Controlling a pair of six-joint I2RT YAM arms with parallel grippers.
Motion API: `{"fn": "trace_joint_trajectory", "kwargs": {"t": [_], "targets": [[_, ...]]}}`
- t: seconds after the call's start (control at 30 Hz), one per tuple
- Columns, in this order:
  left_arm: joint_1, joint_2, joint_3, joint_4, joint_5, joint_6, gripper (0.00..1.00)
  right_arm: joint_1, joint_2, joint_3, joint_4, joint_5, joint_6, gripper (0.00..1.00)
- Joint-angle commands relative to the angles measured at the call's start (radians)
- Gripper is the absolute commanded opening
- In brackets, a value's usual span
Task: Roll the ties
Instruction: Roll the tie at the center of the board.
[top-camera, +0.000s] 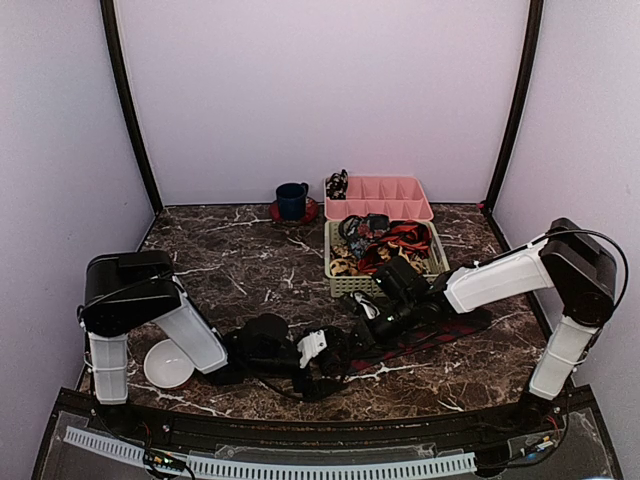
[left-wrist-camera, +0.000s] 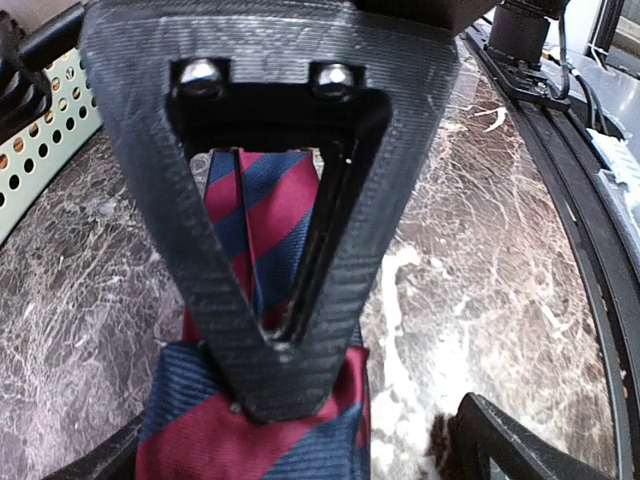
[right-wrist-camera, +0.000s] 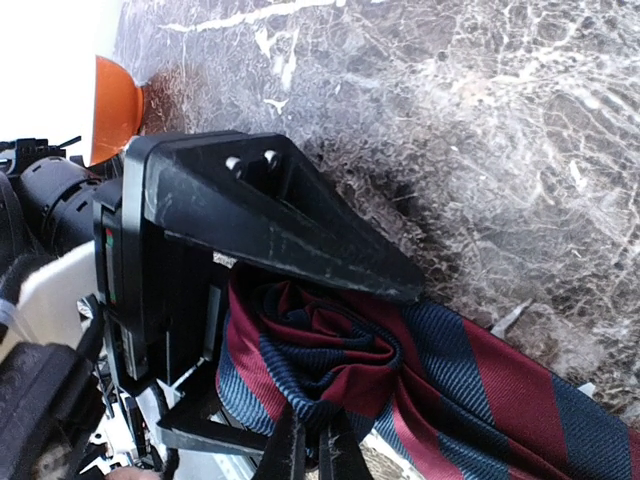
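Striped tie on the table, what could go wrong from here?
The left hand is open, so only the right hand pinches the striped tie, and its loose coil may spring undone. The two hands sit crowded close together over the fabric and could collide or snag it.

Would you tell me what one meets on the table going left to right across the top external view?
White bowl → blue mug → pink tray; the green basket shares the tray's span, so it is left unplaced.
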Motion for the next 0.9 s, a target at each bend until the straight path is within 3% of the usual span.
{"fn": "trace_joint_trajectory", "kwargs": {"t": [0.0, 0.1, 0.27, 0.37, 0.57, 0.87], "targets": [[-0.01, 0.056, 0.029, -0.086, -0.049, -0.004, 0.99, -0.005, 0.012, 0.005, 0.002, 0.014, -0.004, 0.0], [-0.009, 0.077, 0.044, -0.093, -0.068, -0.012, 0.87, -0.005, 0.004, 0.014, -0.008, 0.008, -0.004, 0.0], [-0.008, 0.078, 0.043, -0.126, -0.08, -0.032, 0.51, -0.006, -0.004, 0.03, -0.022, -0.008, -0.003, 0.0], [-0.008, 0.069, 0.034, -0.137, -0.075, -0.042, 0.36, -0.007, 0.006, 0.041, -0.042, -0.006, -0.019, 0.0], [-0.008, 0.063, 0.012, -0.147, -0.068, -0.051, 0.31, -0.038, 0.027, -0.027, -0.05, 0.037, -0.064, 0.0], [-0.006, 0.066, -0.002, -0.094, -0.055, -0.048, 0.44, -0.056, 0.121, -0.121, 0.037, 0.103, -0.095, 0.0]]}}
